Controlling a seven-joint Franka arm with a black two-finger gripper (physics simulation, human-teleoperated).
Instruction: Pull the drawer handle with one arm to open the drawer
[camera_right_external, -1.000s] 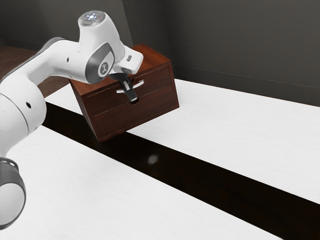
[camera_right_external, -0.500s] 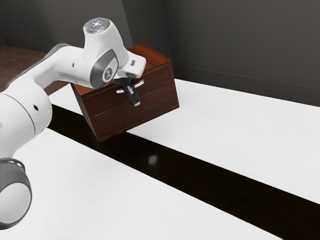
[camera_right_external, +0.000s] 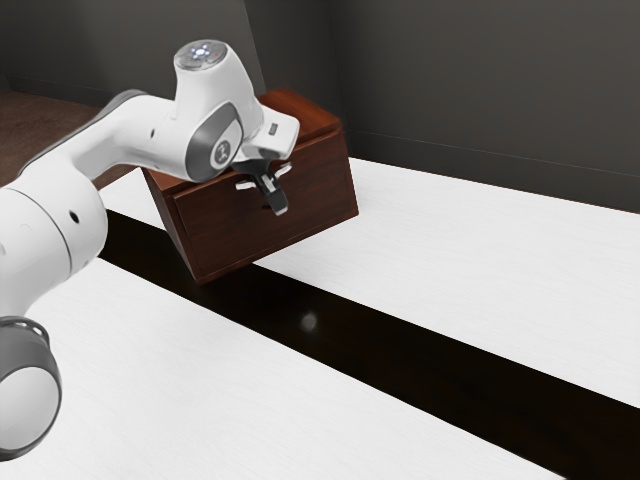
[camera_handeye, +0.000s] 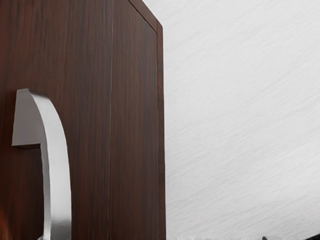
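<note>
Tool (camera_right_external: 270, 190) is seen open wide, with one finger hooked on the silver drawer handle (camera_right_external: 262, 178) at its middle and the other well away from it. The handle belongs to the upper drawer (camera_right_external: 315, 160) of the brown cabinet (camera_right_external: 260, 235), which stands at the far left of the white surface (camera_right_external: 480, 250). The hooking is judged done. The drawer front is at most barely out from the cabinet face and no clear opening can be made out. Most of the pull, toward the near side, is judged still to be done.
</note>
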